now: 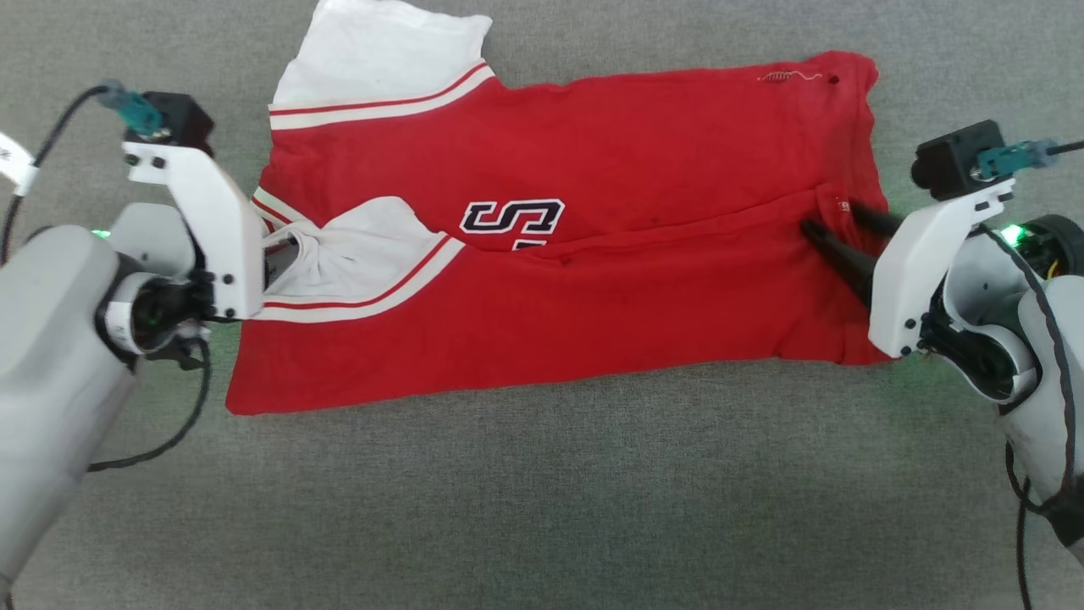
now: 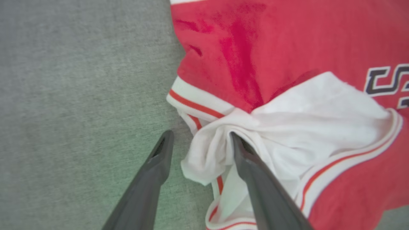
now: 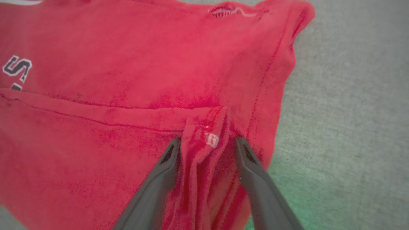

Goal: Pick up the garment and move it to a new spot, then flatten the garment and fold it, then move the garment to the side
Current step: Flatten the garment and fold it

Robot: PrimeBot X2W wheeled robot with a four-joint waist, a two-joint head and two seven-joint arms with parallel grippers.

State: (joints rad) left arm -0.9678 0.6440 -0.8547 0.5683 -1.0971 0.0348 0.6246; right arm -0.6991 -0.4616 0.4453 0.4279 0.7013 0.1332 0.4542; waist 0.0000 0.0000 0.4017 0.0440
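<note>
head: garment [image 1: 593,339] lies folded lengthwise mid-surface [image 1: 542,508].
left wrist: left end effector [image 2: 199,137] parted, gripping nothing, sleeve bunch [image 2: 207,159] between the jaws.
right wrist: right end effector [image 3: 207,142] parted loosely round hem ridge [image 3: 201,159].
lift both straight up so the fold isn't dragged.

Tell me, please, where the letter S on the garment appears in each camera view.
Head view: the letter S sits near the middle of the garment.
Left wrist view: the letter S at the right edge.
Right wrist view: the letter S at the left edge.
Shared landmark: the grey surface beside the garment.
</note>
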